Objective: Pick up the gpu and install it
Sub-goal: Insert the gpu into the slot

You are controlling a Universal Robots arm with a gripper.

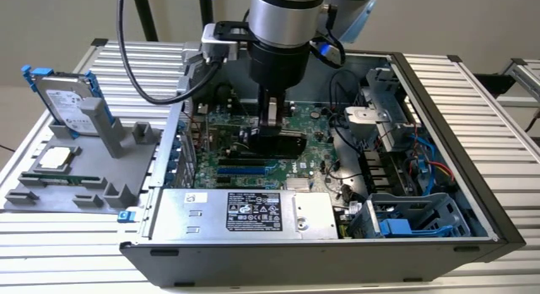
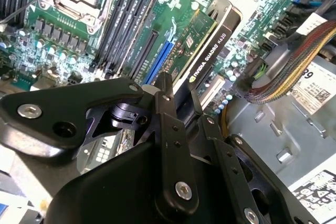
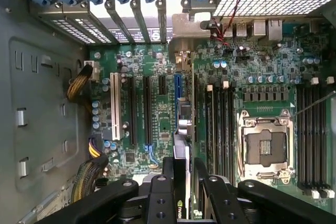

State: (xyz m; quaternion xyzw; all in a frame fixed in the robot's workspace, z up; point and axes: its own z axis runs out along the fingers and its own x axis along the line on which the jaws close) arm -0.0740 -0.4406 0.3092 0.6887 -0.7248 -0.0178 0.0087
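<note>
One pincer [image 1: 272, 131] pinches the gpu [image 2: 207, 40] by its edge, holding it upright over the motherboard [image 3: 157, 124] inside the open computer case [image 1: 472, 180].

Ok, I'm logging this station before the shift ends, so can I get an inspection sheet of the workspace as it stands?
Surface: ribbed metal table, carrying an open PC case.
Job's things: gpu held upright on edge over the motherboard and its slots; whether it is seated cannot be told.
Clutter: grey parts tray on the exterior view's left, with a hard drive standing in it.
Hand: hand is shut on the gpu inside the case.
Cables: black cable hanging from the arm; wire bundle inside the case beside the gpu.
Surroundings: plain wall behind; black posts behind the case, another metal frame at the exterior view's right edge.
</note>
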